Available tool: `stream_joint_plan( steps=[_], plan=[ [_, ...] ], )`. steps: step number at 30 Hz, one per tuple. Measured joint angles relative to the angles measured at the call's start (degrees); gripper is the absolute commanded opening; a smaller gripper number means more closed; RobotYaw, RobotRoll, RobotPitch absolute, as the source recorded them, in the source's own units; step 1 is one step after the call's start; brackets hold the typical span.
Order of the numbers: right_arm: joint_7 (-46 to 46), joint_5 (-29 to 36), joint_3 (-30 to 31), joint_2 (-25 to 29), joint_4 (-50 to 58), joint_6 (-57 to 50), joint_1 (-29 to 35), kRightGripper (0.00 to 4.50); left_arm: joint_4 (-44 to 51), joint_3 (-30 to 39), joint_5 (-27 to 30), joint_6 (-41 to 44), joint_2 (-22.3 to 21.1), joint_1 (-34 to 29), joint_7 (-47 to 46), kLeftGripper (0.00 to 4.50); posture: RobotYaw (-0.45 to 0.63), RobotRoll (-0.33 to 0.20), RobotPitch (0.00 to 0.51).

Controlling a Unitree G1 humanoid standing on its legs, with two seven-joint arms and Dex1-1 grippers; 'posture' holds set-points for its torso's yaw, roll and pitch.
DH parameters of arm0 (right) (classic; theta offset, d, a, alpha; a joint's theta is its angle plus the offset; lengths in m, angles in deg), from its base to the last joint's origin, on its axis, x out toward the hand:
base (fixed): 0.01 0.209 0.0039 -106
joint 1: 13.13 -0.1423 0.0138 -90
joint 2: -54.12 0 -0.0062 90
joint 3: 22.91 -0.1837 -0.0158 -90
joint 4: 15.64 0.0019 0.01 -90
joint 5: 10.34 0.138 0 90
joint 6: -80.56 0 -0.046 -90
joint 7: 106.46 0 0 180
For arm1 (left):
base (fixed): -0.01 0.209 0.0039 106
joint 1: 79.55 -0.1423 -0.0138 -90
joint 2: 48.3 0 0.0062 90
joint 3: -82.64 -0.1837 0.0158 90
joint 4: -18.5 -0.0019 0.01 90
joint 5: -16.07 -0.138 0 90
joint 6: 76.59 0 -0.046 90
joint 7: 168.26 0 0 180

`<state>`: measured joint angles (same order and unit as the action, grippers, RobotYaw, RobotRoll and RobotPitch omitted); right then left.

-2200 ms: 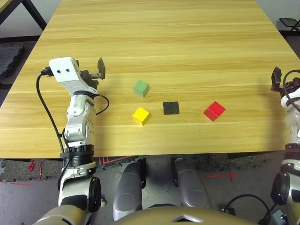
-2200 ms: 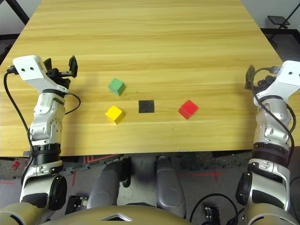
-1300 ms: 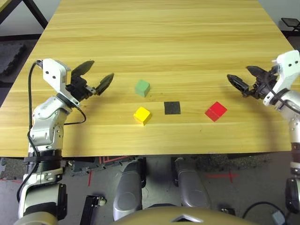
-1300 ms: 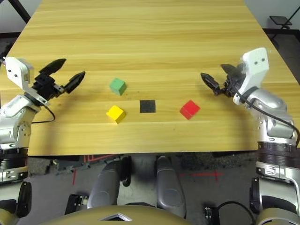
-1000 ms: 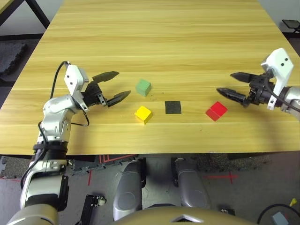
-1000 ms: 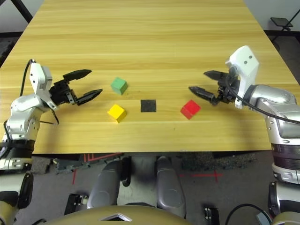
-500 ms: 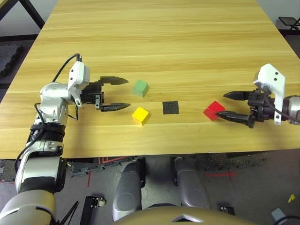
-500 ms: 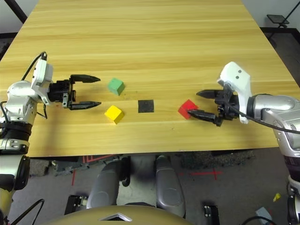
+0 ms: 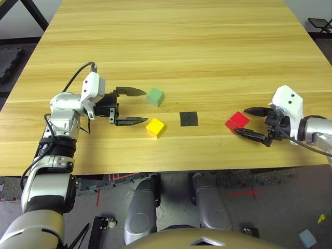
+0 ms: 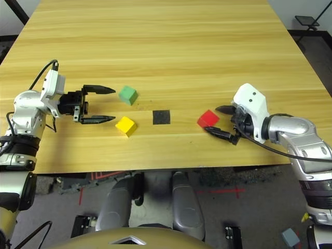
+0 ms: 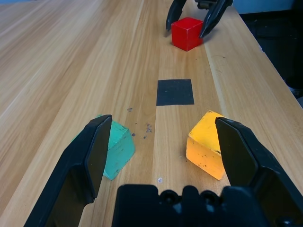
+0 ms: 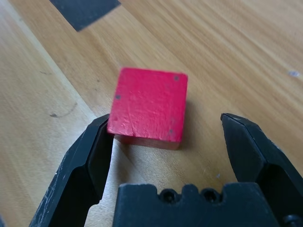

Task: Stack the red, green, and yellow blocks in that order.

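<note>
Right gripper [image 9: 250,123] fingers sat spread around the small matte red cube [image 9: 237,121]; left gripper [image 9: 134,106] fingers were spread too, grasping nothing.

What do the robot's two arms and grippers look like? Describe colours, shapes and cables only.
Both arms are silver with black joint bands. Each wrist carries a white boxy housing. The left gripper and right gripper each have two black, tapered, pointed fingers. A black cable loops over the left wrist; another trails along the right forearm.

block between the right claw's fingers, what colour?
Red. The block shows best in the right wrist view, sitting between the open right claw.
</note>
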<state>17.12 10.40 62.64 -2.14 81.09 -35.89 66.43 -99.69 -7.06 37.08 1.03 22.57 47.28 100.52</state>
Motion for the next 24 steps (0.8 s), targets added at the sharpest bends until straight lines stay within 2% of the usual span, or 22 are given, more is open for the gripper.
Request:
stream_joint_plan(
  steps=[9, 12, 17, 24],
  plan=[
    [-0.3, -0.3, 1.3, -2.7, -0.5, 1.6, 0.3, 4.5, 1.2, 0.0, 0.0, 0.5, 0.1, -0.1, -1.2, 4.44, 0.2, -0.015, 0.225],
    [-0.5, 0.3, 1.9, -4.1, 0.3, 1.6, 0.4, 3.91, 1.8, -0.1, 0.0, 0.8, 0.5, -0.1, -1.7, 4.5, 0.21, -0.011, 0.225],
    [-2.2, 0.4, 2.2, -3.8, 1.6, 1.7, 1.3, 2.13, 2.7, -0.2, 0.0, 1.5, 0.6, -0.4, -1.9, 4.5, 0.21, -0.011, 0.225],
    [-3.2, -0.6, 2.8, -3.6, 0.7, 3.0, 0.3, 2.11, 2.9, -0.2, 0.0, 2.0, 0.9, -0.4, -2.5, 4.5, 0.21, -0.009, 0.215]
  ],
)
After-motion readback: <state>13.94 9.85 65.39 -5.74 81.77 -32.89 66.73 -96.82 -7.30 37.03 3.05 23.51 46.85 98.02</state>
